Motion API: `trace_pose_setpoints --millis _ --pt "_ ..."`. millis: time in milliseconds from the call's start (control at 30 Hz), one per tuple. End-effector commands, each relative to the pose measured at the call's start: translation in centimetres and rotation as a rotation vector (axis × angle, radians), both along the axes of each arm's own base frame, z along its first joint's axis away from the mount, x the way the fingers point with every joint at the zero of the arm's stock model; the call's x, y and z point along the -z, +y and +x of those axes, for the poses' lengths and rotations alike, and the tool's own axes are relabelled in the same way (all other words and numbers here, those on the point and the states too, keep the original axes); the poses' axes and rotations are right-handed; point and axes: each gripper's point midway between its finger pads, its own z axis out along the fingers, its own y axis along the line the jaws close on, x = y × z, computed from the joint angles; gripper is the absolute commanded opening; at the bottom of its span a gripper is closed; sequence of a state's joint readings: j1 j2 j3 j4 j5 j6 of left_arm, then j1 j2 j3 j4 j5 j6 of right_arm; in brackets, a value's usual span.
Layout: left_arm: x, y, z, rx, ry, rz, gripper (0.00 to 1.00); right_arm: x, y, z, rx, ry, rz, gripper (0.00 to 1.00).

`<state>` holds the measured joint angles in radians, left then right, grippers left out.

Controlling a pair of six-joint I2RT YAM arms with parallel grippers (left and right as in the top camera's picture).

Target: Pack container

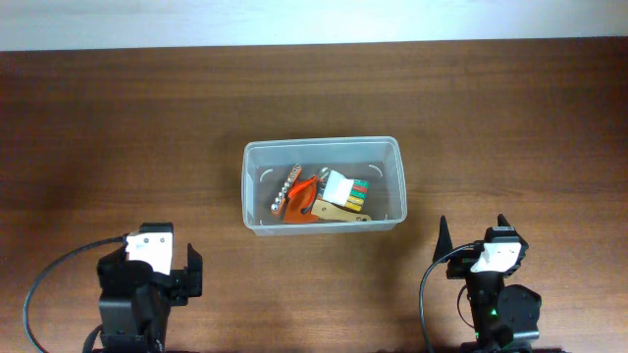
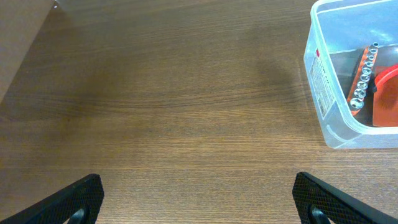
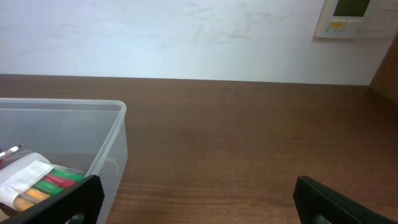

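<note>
The clear plastic container [image 1: 253, 186] stands at the table's middle. Inside lie an orange socket rail with silver sockets [image 1: 285, 194], an orange-handled tool [image 1: 306, 199], a wooden-handled tool [image 1: 343, 213] and a white holder of coloured bits [image 1: 346, 188]. The container shows at the right edge of the left wrist view [image 2: 324, 74] and at the lower left of the right wrist view [image 3: 109, 143]. My left gripper [image 1: 188, 267] is open and empty at the front left, its fingers wide apart [image 2: 198, 199]. My right gripper [image 1: 473, 233] is open and empty at the front right [image 3: 199, 202].
The brown wooden table [image 1: 118, 137] ends at a pale wall along the back. A wall thermostat [image 3: 348, 17] shows in the right wrist view. Black cables [image 1: 44, 284] trail from both grippers at the front edge.
</note>
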<state>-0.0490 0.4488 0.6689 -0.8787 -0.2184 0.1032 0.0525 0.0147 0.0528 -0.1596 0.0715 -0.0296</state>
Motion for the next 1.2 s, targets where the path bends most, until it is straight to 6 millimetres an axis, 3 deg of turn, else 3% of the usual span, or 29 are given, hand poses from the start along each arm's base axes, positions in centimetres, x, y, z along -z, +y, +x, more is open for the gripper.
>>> trace_pose_setpoints --millis 0,300,400,500,600,700,833,967,1033,1100,1167 --pt "0.2 0.3 -0.1 -0.02 -0.002 -0.003 0.99 0.2 -0.2 0.0 0.018 0.0 0.006 0.99" --pt "0.2 0.3 -0.1 -0.015 0.002 0.011 0.99 0.2 -0.2 0.0 0.018 0.0 0.006 0.99" --pt "-0.2 -2.6 -0.2 0.125 -0.042 -0.093 0.99 0.2 -0.2 0.0 0.018 0.0 0.006 0.99" --pt "-0.5 -7.0 -1.3 0.343 -0.102 -0.222 0.99 0.2 -0.2 0.0 0.018 0.0 0.006 0.99" --pt "0.8 -9.4 -2.0 0.478 -0.194 -0.272 0.99 0.2 -0.2 0.0 0.018 0.0 0.006 0.99" --pt "1.4 -9.0 -0.6 0.465 -0.321 -0.242 0.99 0.2 -0.2 0.0 0.018 0.0 0.006 0.99" --pt "0.3 -7.6 2.3 0.391 -0.507 -0.182 0.99 0.2 -0.2 0.0 0.018 0.0 0.006 0.99" --pt "-0.5 -6.3 3.8 0.319 -0.655 -0.142 0.99 0.3 -0.2 0.0 0.018 0.001 0.006 0.99" --pt "2.4 -6.2 4.3 0.312 -0.617 -0.141 0.99 0.3 -0.2 0.0 0.018 0.001 0.006 0.99" --pt "3.6 -5.9 4.3 0.288 -0.568 -0.135 0.99 0.3 -0.2 0.0 0.018 0.001 0.006 0.99" --pt "3.6 -5.2 4.4 0.256 -0.57 -0.114 0.99 0.3 -0.2 0.0 0.018 0.001 0.006 0.99"
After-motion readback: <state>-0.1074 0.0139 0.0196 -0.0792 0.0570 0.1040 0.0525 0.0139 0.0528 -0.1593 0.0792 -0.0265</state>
